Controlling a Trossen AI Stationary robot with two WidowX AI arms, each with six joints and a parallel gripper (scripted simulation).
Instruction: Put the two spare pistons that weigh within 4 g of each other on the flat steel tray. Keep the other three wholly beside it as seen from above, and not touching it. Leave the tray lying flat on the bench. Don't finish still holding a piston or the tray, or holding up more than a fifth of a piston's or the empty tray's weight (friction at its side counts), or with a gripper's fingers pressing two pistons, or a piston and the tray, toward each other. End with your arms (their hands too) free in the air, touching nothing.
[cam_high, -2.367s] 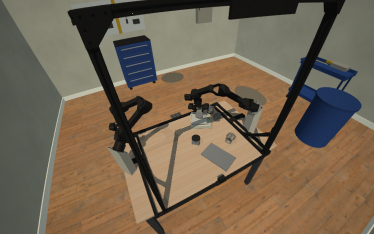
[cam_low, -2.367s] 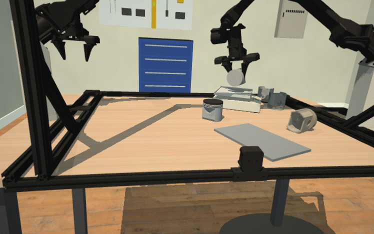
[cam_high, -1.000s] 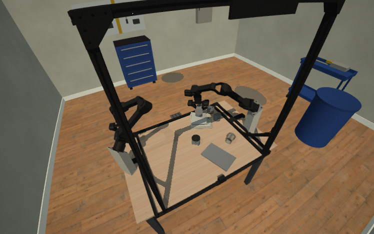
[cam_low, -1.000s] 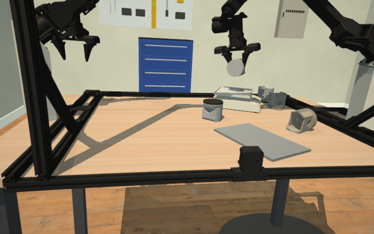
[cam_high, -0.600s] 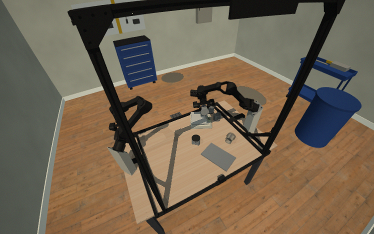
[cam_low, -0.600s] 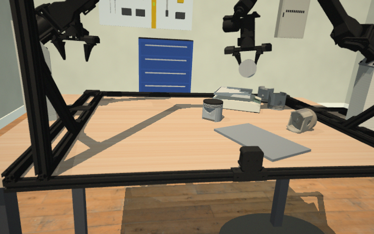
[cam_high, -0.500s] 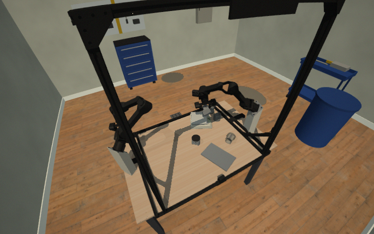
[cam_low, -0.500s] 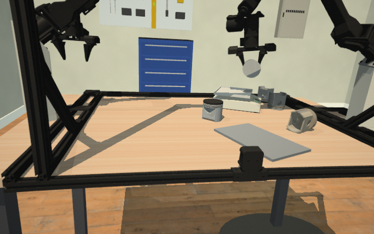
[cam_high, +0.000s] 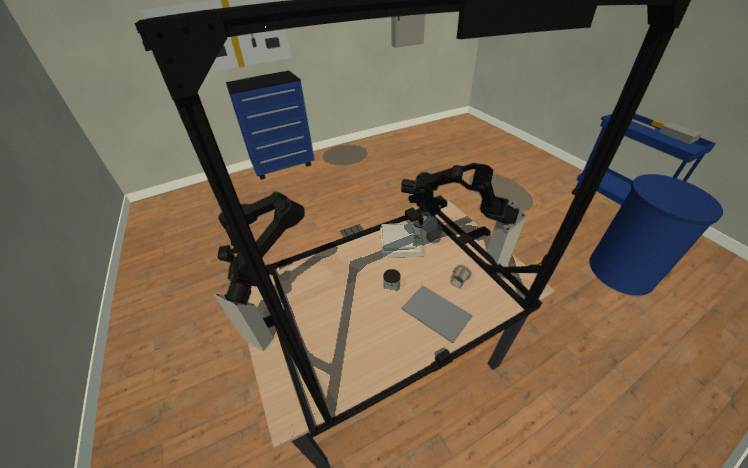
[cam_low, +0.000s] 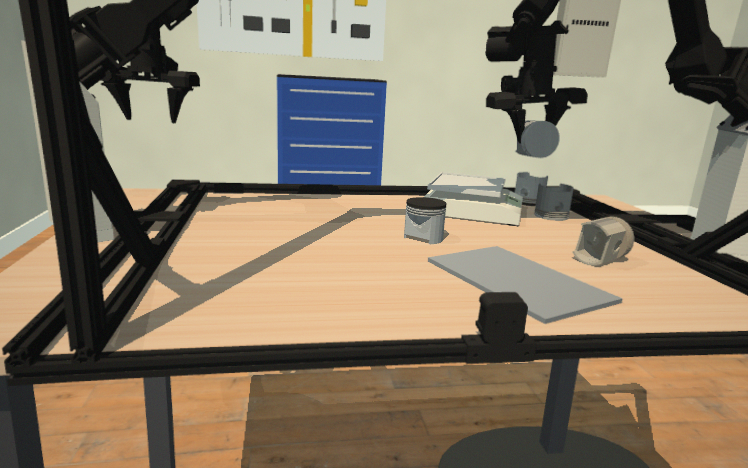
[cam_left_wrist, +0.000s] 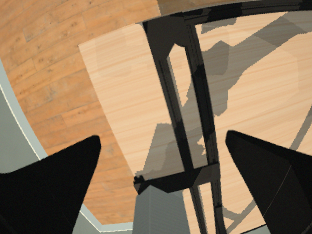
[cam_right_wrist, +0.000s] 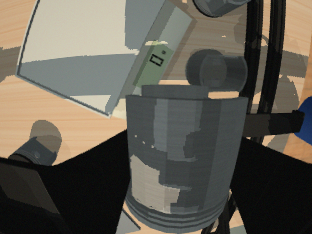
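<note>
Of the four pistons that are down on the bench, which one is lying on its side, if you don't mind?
The pale piston beside the grey tray; the other three stand upright.

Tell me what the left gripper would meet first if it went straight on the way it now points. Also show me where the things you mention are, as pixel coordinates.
The left gripper (cam_low: 151, 120) (cam_left_wrist: 164, 139) would probably meet the black frame rail (cam_high: 299, 386) (cam_low: 179, 220) (cam_left_wrist: 176, 114) or the bench top (cam_high: 397, 358) (cam_low: 330, 309) (cam_left_wrist: 125, 100) beside it; depth leaves unclear which.
</note>
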